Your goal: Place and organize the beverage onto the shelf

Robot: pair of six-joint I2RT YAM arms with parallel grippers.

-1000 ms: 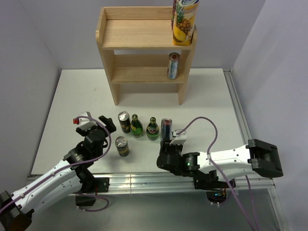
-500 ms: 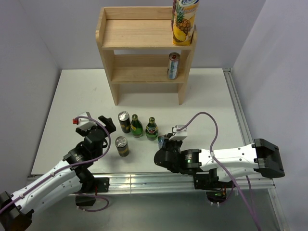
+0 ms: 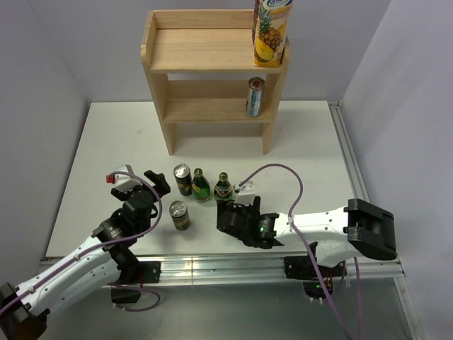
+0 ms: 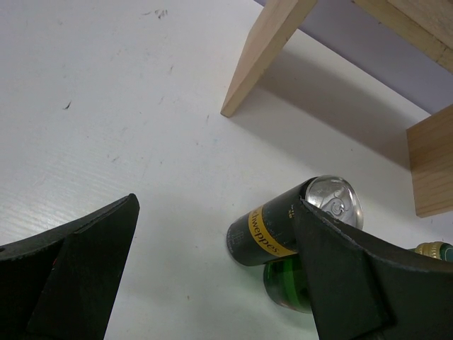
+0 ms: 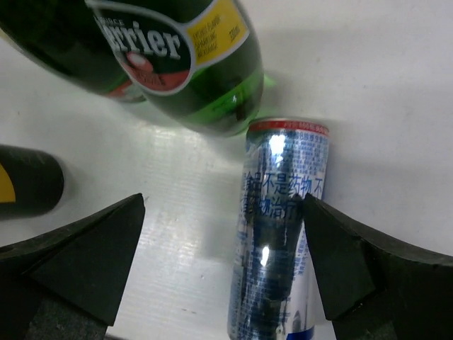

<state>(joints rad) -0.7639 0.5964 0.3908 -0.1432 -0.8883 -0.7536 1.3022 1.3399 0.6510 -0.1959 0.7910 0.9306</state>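
My right gripper [image 5: 223, 205] has just sprung wide, holding nothing, and the slim silver can [image 5: 283, 234] that was upright now seems to lie between its fingers, well apart from the shelf [image 3: 205, 51], so I'll need a regrasp.

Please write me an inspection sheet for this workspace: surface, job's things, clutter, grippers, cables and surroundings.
Surface: white table, a few small dark marks.
Job's things: wooden shelf holds a juice carton on top and a slim can on the lower board; on the table: rear dark can, front dark can, left green bottle, right green bottle, silver can (pose unclear).
Clutter: nothing seen.
Grippers: left gripper open, empty; right gripper open, silver can between its fingers, not clamped.
Cables: purple cable loops over the right arm.
Surroundings: grey walls, metal rail at the table's near edge.
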